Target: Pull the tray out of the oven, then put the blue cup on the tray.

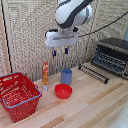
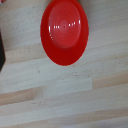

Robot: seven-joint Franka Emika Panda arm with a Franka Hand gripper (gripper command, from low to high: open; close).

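Broadly, the wooden bench (image 1: 95, 102) carries everything, with the oven (image 1: 112, 56) standing at the exterior view's right, a boxy black appliance that looks heavy and unlikely to shift. The red mesh basket (image 1: 18, 95) sits well apart at the exterior view's left. The tray (image 1: 93, 73), a rack of thin dark bars, already lies outside the oven on the bench just in front of it; it looks stiff and fairly light. The red bowl (image 1: 63, 91) rests near the bench's middle and shows at the top of the wrist view (image 2: 64, 32). Just behind it stands the blue cup (image 1: 66, 76), upright and beside a slim orange box (image 1: 45, 75); the cup seems light, rigid and smooth-walled, so a pinch across its rim or upper wall would probably hold best. The fingers (image 1: 60, 51) hang above the cup, fully spread and holding nothing.
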